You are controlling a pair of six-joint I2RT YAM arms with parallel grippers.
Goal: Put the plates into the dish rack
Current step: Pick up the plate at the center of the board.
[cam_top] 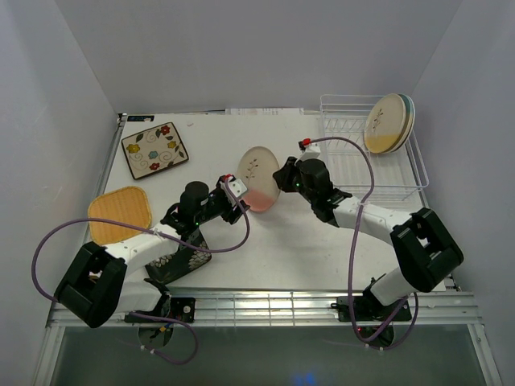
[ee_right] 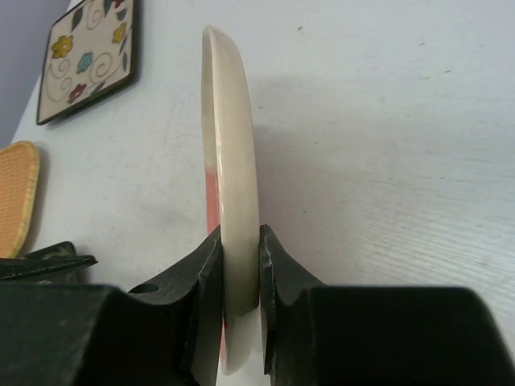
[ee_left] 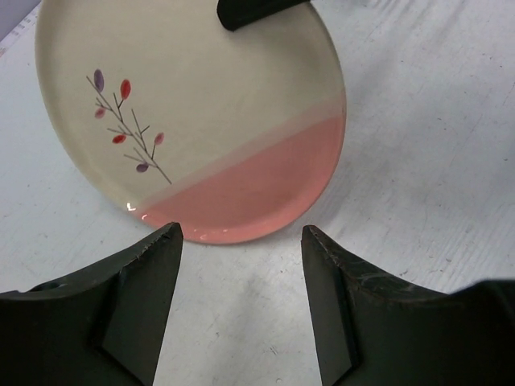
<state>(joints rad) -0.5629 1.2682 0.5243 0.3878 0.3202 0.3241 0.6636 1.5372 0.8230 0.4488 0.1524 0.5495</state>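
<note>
The right wrist view shows the round cream plate with a pink half (ee_right: 229,185) edge-on and upright. It is clamped at its rim between the two black fingers of the right gripper (ee_right: 239,269), one pad pressed to each face. In that view the pink glaze shows only as a sliver on the face left of the jaws.

The left wrist view shows what that one hides: the plate's whole front, with a painted twig of red and purple leaves. The pink part lies nearest the left gripper (ee_left: 241,235). Its jaws stand wide apart and hold nothing, and the plate's lower rim sits just beyond their tips without touching them.

Only the top view takes in the white wire dish rack (cam_top: 342,165), behind and to the right of the right gripper's jaws. Several round plates (cam_top: 390,122) stand on edge at its far corner.

Beyond the right gripper's jaws lies the square cream plate with coloured flowers (cam_top: 154,149). The orange-yellow rounded square plate (cam_top: 121,215) lies to their left. A black floral plate (cam_top: 181,261) lies in front of them, partly under the left arm, on the white table (cam_top: 322,241).
</note>
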